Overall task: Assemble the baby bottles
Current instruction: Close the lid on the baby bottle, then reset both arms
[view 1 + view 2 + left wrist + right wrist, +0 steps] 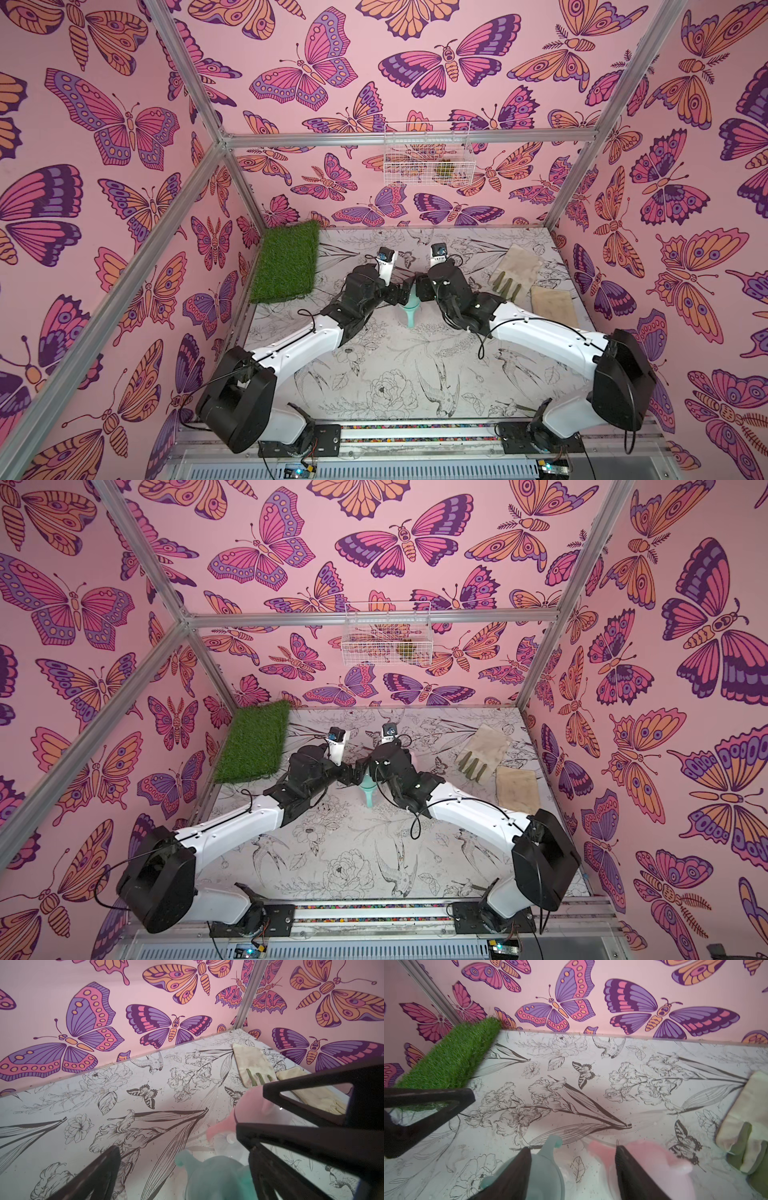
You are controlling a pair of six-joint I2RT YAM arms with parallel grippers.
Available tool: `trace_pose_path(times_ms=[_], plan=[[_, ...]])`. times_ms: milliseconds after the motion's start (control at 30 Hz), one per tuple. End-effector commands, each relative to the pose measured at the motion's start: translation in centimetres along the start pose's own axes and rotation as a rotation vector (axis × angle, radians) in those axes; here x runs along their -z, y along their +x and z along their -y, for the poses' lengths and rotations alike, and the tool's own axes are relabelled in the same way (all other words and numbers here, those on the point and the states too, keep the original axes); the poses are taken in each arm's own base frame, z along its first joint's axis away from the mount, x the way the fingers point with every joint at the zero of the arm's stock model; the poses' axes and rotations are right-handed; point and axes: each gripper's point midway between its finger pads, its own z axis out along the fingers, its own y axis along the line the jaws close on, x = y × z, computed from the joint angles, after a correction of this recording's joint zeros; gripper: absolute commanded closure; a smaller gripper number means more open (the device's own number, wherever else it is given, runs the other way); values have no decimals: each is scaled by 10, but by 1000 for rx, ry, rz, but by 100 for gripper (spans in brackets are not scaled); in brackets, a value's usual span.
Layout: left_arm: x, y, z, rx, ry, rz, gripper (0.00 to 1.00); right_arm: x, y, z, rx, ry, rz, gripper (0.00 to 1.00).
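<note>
Item 1, teal baby bottle (409, 306): you find it at mid-table (395, 374), directly between the two arm tips. Its eared dome cap (207, 1176) is on.

Item 2, pink baby bottle (243, 1114): it is just beside the teal one, on the glove side. It is blurred in both wrist views and mostly hidden by the arm in both top views.

Item 3, left gripper (178, 1137): your jaws stand wide apart. The teal cap lies in the gap with neither finger pressing on it, so nothing is held.

Item 4, right gripper (572, 1147): the jaws are parted, with bare table showing between them. One finger crosses the teal cap, the other crosses the pink bottle, and nothing is clamped.

Item 5, surroundings: two beige gloves (513, 270) lie near the right wall. A grass mat (286, 262) sits in the far left corner, and a wire basket (428, 153) hangs on the back wall.
</note>
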Motion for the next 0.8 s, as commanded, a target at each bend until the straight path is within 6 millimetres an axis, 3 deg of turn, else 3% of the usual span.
trace_pose_path(times_ms=[0,133,167,233,367,433,533,633,767], plan=[[12,-24,1,5,24,51,1,19,-30,-17,19,-137,13,30],[30,-35,-18,-10,-19,89,0,33,-46,1,15,-190,32,26],[43,-41,-29,-23,-52,105,0,36,-47,15,35,-172,33,25],[57,-33,-58,-30,-119,63,0,43,-45,53,61,-87,29,21],[88,5,-129,-5,-335,8,0,62,-34,143,14,80,75,15],[99,34,-159,33,-422,-2,0,75,-23,188,-34,172,119,13],[110,80,-194,112,-503,-29,0,87,9,242,-56,325,168,11],[119,117,-216,155,-551,-23,0,85,44,278,-64,442,169,9],[120,132,-226,193,-558,-15,0,63,74,296,-42,467,199,8]])
